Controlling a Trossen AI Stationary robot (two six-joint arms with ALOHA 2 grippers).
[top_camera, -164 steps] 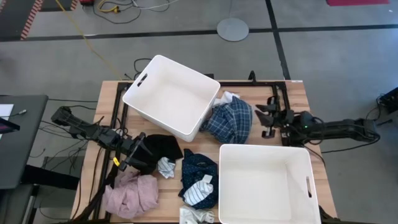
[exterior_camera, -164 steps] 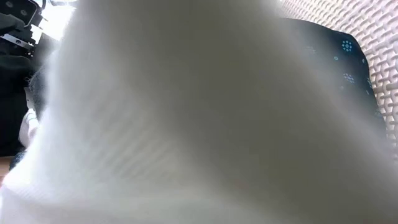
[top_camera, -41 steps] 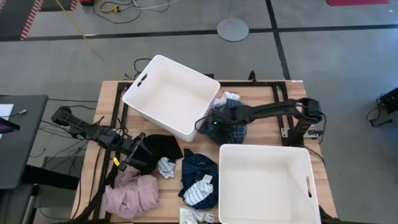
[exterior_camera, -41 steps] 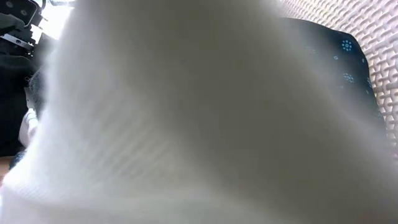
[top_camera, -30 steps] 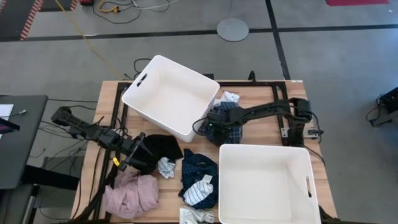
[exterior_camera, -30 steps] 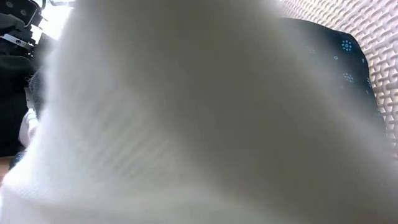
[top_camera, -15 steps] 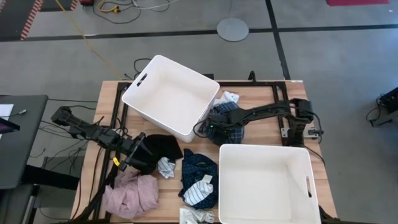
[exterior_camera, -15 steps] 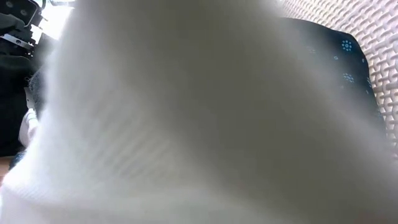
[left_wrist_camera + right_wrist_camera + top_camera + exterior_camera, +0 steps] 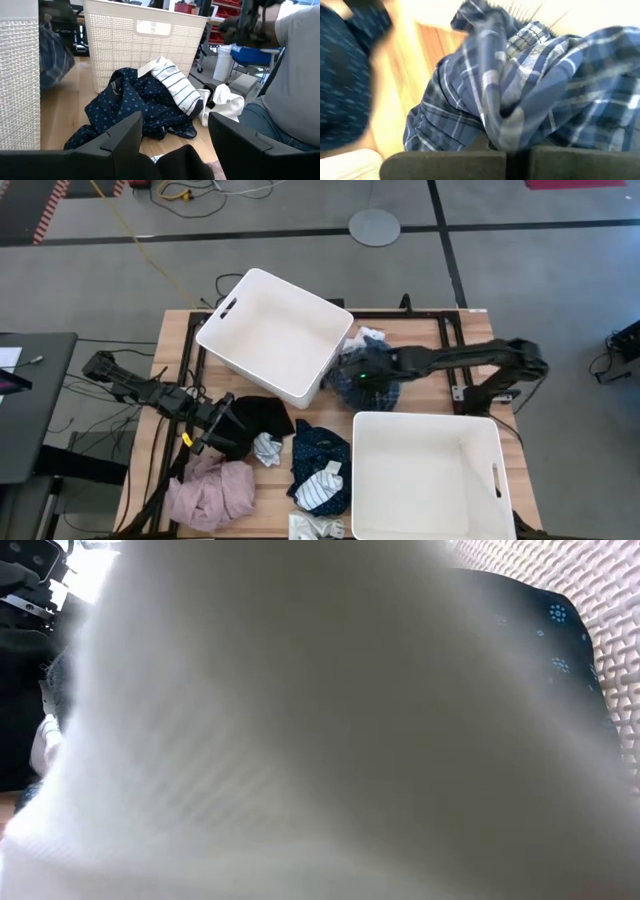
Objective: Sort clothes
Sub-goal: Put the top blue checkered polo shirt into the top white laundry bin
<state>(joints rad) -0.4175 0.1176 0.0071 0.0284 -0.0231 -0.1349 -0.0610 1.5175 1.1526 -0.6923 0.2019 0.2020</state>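
The blue plaid shirt (image 9: 372, 380) lies between the two white bins, and my right gripper (image 9: 362, 370) is shut on it from above; the right wrist view is filled with the shirt (image 9: 530, 75). My left gripper (image 9: 213, 432) stands open at the table's left. The black garment (image 9: 262, 418) lies just ahead of and under its fingers (image 9: 122, 142); whether they touch, I cannot tell. Ahead of it lie the navy dotted garment (image 9: 132, 107), a striped sock (image 9: 175, 87) on top of it and a white sock (image 9: 225, 102). The pink garment (image 9: 210, 492) lies at the near left. My right gripper pinches a bunched fold of the plaid shirt (image 9: 502, 132) between its two fingers, several layers gathered together. The fingers slant down at it from the table's right. The held part is drawn up from the heap, and the shirt's lower part still lies on the table.
One white bin (image 9: 272, 330) stands at the far left, another (image 9: 425, 470) at the near right. A white sock (image 9: 372, 336) lies behind the shirt, another (image 9: 267, 448) by the black garment. White cloth covers the low view's lens. A person (image 9: 295, 75) sits beyond the table.
My right gripper has come down onto the plaid shirt and reached in from the table's right edge, its arm stretching out. The shirt's top is bunched under the fingers, while the rest stays on the table.
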